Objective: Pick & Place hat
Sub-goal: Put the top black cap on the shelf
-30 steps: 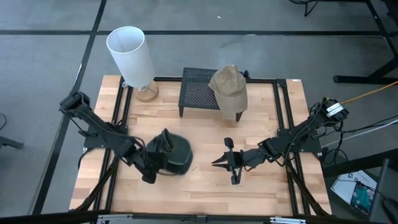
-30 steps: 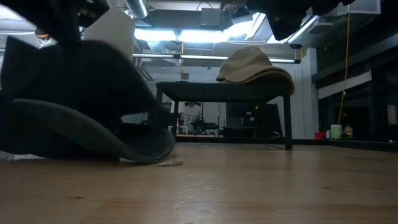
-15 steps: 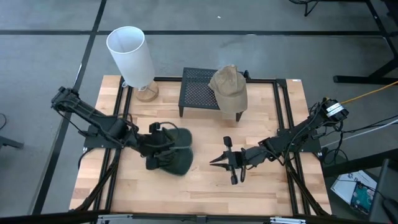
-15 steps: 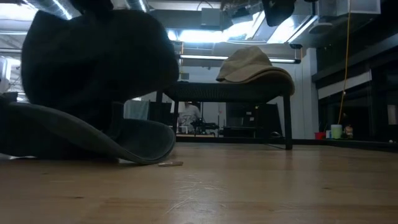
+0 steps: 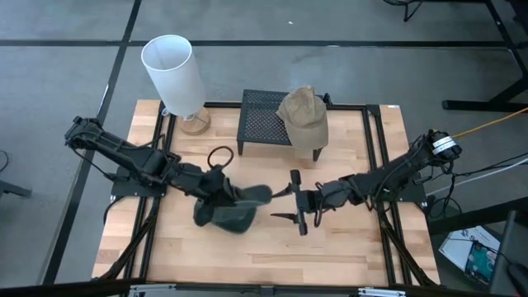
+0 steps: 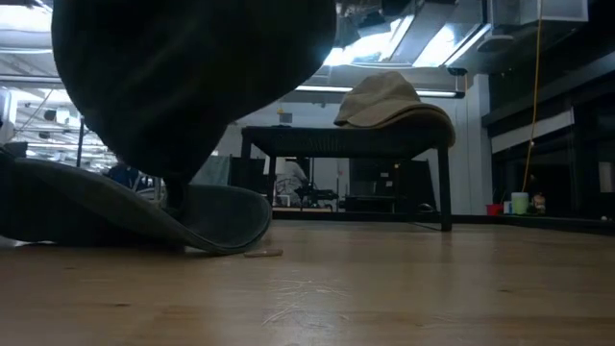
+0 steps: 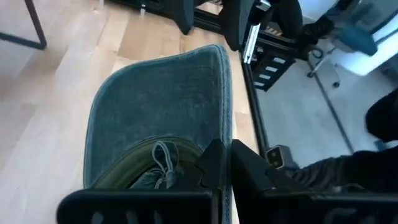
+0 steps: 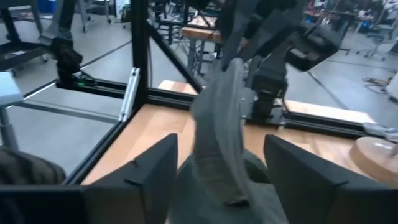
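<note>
Dark hat (image 5: 233, 208) in clamped left gripper (image 5: 221, 188), brim toward wide-spread right gripper (image 5: 294, 206).

The wood table (image 5: 346, 247) stands on a grey floor (image 5: 74, 49). A white lamp (image 5: 175, 73) and a small black rack (image 5: 266, 124) sit on it. Lights (image 6: 452, 43) shine above.

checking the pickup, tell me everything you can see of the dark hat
The dark hat is a dark green, soft-looking fabric bucket hat with a stitched brim and a cord inside. It sits near the middle of the wooden table, partly lifted and tilted, one brim edge still on the wood. The left gripper is shut on it; the right gripper, open, faces the raised brim from the other side.
</note>
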Available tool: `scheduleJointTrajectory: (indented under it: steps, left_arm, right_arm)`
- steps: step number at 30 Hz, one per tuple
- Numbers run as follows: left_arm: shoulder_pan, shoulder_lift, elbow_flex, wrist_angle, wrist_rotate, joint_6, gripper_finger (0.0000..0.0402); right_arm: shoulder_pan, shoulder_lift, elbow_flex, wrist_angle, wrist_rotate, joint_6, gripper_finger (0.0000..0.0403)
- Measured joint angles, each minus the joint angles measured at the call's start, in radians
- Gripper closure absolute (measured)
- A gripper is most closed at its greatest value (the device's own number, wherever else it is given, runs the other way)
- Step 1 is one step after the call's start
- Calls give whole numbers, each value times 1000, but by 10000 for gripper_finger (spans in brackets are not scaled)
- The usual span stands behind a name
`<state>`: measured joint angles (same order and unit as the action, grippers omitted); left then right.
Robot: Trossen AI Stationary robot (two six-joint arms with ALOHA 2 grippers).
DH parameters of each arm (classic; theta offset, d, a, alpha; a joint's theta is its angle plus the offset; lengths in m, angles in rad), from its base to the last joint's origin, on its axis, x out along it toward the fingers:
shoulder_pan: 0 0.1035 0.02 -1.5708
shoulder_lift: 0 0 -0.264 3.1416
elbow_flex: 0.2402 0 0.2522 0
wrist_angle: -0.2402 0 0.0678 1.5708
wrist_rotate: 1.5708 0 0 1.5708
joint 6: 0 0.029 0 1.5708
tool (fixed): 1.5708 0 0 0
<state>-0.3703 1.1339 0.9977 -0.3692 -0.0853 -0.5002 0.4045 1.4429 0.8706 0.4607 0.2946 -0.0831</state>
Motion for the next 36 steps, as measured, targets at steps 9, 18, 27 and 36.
scheduleJointTrajectory:
  steps: [9,18,27,36]
  left_arm:
    - [7,0,0,35,26,-37,394]
    - [19,0,0,108,37,-40,393]
    - [63,0,0,113,59,-17,383]
    - [88,-43,-2,101,44,285,351]
  right_arm:
    - [-51,13,2,15,0,-2,134]
    - [-56,50,2,31,-78,25,165]
    - [-62,50,2,21,-101,122,347]
    - [-63,10,4,-21,-140,316,389]
